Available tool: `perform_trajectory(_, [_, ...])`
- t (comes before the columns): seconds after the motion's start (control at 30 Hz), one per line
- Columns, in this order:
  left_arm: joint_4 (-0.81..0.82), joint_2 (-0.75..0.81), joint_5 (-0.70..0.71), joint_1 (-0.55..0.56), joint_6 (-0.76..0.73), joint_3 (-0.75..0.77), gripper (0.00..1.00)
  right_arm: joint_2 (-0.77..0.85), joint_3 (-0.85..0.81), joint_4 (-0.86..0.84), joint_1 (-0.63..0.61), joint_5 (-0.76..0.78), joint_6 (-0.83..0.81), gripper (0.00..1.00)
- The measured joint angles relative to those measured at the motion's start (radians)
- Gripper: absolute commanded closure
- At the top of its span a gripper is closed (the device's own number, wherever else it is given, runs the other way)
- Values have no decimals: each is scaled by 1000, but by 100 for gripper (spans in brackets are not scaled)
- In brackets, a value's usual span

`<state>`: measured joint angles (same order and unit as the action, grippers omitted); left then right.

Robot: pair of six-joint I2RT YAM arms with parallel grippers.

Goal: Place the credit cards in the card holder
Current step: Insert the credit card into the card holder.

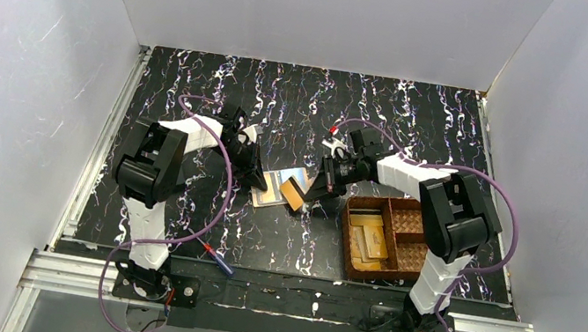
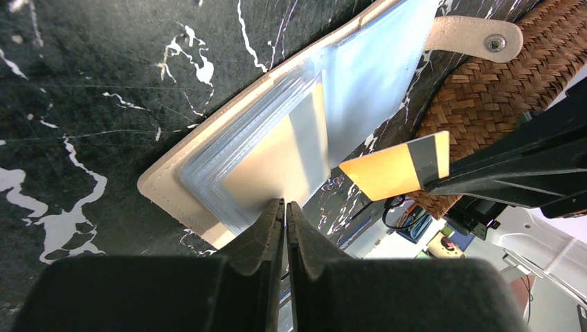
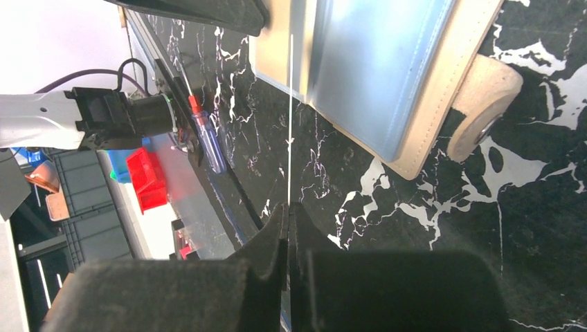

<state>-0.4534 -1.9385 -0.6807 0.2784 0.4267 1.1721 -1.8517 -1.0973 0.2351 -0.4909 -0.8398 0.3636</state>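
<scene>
The card holder point(image 1: 280, 183) lies open near the middle of the tabletop, a little toward the near edge, with its stack of clear sleeves point(image 2: 235, 149) facing up. The left gripper point(image 2: 284, 205) is closed to a sliver on the edge of that stack. It seems to pinch a sleeve, both to pin the holder and to lift a pocket mouth; whether it has one leaf or several I cannot tell. The right gripper point(image 3: 288, 207) is clamped tight on a gold card point(image 2: 396, 169) with a grey band. The card hangs in the air over the near edge of the holder's right half, not touching it. More cards point(image 1: 370, 236) wait in the woven basket point(image 1: 346, 228) toward the right near corner.

The step in hand looks like the insertion. To do it well, level the card with the plane of the sleeves and square its leading edge to the pocket opening before moving it forward. From the right wrist the card shows only as a thin line, so a small tilt could send it over or under the sleeve. Slide it slowly and flat while the left grip keeps the holder from skating on the tabletop. Release only once most of the card is inside.
</scene>
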Motion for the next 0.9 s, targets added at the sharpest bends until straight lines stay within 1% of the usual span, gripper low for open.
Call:
perform_trajectory(0.47, [0,0,0,0,0,0,96,-37,0,6,-14,17,-8,99])
perform_trajectory(0.9, [0,0,0,0,0,0,97,-36,6,10,0,50,-9,99])
